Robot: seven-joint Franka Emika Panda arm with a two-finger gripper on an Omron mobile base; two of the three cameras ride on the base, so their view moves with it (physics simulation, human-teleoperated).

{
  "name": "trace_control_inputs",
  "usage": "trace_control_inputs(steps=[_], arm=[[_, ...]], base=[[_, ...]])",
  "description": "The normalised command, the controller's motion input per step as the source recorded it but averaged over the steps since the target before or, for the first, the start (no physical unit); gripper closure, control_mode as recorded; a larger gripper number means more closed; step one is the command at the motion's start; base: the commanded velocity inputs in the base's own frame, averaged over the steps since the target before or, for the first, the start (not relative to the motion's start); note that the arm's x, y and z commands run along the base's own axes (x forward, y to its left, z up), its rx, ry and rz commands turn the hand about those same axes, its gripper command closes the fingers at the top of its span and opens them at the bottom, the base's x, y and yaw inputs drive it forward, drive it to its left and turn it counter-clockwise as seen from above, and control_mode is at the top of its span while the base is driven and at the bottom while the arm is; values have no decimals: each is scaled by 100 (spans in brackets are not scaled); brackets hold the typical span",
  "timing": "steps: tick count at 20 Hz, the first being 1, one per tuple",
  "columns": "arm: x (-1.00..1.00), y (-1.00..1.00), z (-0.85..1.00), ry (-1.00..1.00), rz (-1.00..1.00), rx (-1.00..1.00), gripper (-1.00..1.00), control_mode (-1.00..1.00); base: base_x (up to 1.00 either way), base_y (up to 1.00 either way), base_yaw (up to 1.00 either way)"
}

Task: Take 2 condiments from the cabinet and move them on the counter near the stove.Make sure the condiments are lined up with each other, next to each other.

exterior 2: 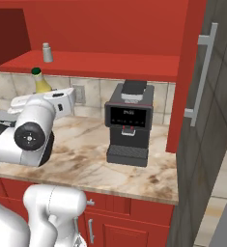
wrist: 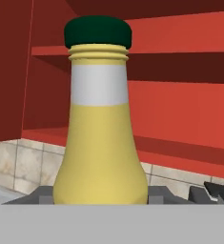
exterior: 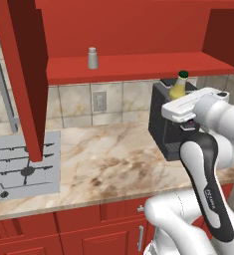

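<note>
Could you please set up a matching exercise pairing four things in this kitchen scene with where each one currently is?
Things:
1. yellow bottle
2. grey-white shaker
3. coffee machine
4. stove

Places:
A. on the red cabinet shelf
B. set into the counter at the left of the left base view
C. held in the claw, off the shelf
D. standing on the counter below the cabinet

Pairs: 1-C, 2-A, 3-D, 4-B

Open counter [exterior: 108,159] is left between the stove [exterior: 21,167] and the coffee machine [exterior 2: 128,126]; the cabinet door [exterior: 24,74] hangs over the stove's edge.
</note>
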Motion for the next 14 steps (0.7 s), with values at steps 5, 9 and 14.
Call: trace_control_inputs(steps=[5,9,14], arm=[[0,0,-14,0,6,0,100,-100],[0,0,-6,2,6,0,100,-100],[0,0,-3,1,2,0,100,-100]], base=[[0,0,0],[0,0,0],[0,0,0]])
